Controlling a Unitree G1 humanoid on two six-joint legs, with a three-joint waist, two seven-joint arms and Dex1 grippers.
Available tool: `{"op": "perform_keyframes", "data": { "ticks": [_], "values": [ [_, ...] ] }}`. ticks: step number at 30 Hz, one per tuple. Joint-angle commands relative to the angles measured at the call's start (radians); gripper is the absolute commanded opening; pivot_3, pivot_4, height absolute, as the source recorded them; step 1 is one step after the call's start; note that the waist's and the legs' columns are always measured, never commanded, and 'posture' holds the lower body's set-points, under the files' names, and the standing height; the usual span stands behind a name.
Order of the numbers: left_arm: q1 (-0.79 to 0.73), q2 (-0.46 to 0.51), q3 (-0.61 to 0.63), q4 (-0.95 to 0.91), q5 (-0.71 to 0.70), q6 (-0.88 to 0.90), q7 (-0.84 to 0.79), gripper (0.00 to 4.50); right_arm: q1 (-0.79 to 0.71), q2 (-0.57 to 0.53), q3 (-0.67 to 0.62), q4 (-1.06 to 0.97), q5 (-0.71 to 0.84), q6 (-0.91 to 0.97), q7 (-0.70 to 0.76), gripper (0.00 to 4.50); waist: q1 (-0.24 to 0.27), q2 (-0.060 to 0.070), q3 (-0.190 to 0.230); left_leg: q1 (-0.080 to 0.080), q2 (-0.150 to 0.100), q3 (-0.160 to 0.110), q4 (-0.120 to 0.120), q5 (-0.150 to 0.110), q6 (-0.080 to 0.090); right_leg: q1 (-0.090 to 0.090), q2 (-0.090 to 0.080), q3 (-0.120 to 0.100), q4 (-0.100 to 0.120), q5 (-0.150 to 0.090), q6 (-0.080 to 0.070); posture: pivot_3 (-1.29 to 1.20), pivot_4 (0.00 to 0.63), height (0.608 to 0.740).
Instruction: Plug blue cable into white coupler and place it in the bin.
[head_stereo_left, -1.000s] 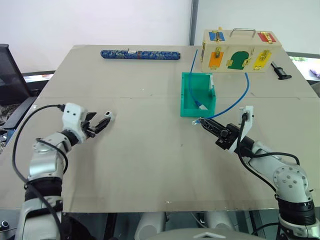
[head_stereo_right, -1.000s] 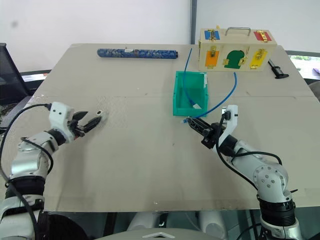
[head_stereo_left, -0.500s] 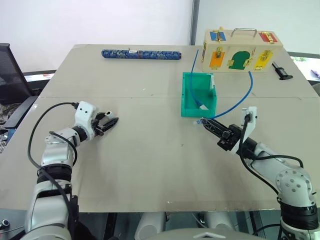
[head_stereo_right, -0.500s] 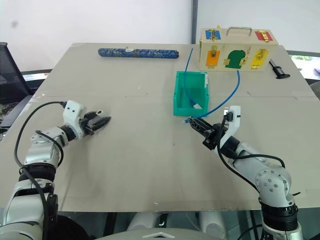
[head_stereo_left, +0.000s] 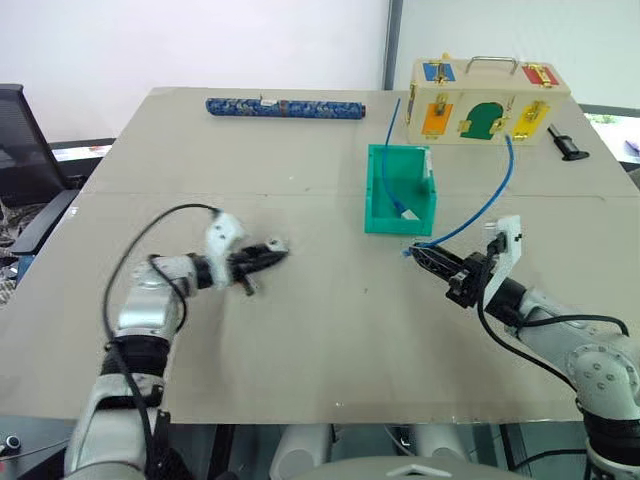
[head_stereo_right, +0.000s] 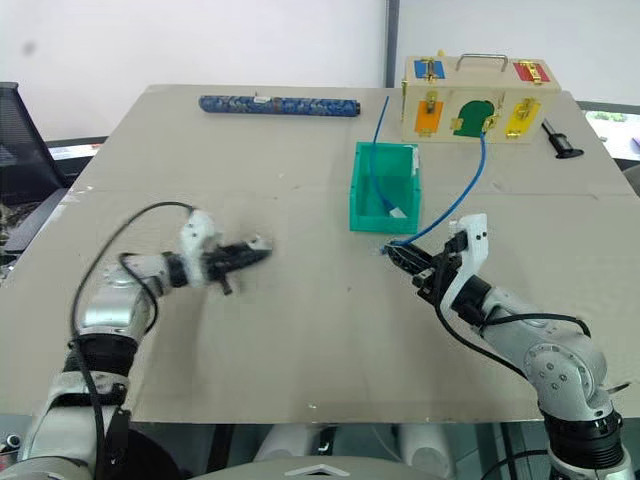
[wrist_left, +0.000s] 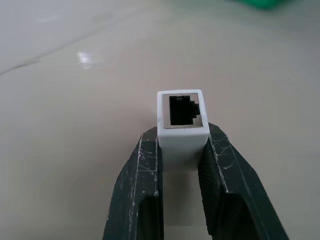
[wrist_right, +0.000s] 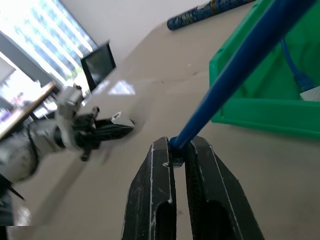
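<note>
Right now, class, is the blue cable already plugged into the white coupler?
No: the white coupler sits in the left gripper with its socket empty.

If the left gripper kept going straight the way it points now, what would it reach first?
Probably the right gripper holding the blue cable. The left gripper, shut on the white coupler, points across bare table toward it; depth is uncertain.

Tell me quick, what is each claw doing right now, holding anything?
Left claw: closed on the white coupler, socket facing outward.
Right claw: closed on the blue cable, gripping it near its plug end.
</note>
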Motion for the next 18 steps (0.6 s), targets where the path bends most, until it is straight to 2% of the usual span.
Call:
{"op": "perform_keyframes", "data": {
  "ticks": [1,8,18],
  "values": [
    [-0.002,-0.012,-0.087,-0.172,0.006,0.068,-0.021,0.35,-0.029,-0.044,0.027,-0.051,-0.074,-0.031,0.080,0.00,-0.002,0.000,0.000,0.000,0.000,0.000,0.000,0.000,0.000,0.000,0.000,0.000,0.000,0.000,0.000,0.00,0.150,0.738],
    [-0.097,-0.080,-0.234,-0.171,0.102,0.041,-0.008,0.35,-0.149,-0.151,0.129,-0.025,-0.235,-0.056,0.267,0.00,-0.004,0.000,0.000,0.001,0.000,0.006,0.001,0.000,0.000,0.000,0.003,0.000,0.000,0.000,0.000,0.00,0.150,0.738],
    [-0.138,-0.138,-0.332,-0.008,0.176,-0.106,-0.076,0.35,-0.362,-0.141,0.311,0.149,-0.460,-0.105,0.442,0.00,0.003,0.000,0.000,0.000,-0.001,0.006,0.001,0.000,0.000,0.000,0.002,0.000,0.000,0.000,0.000,0.00,0.150,0.738]
  ]
}}
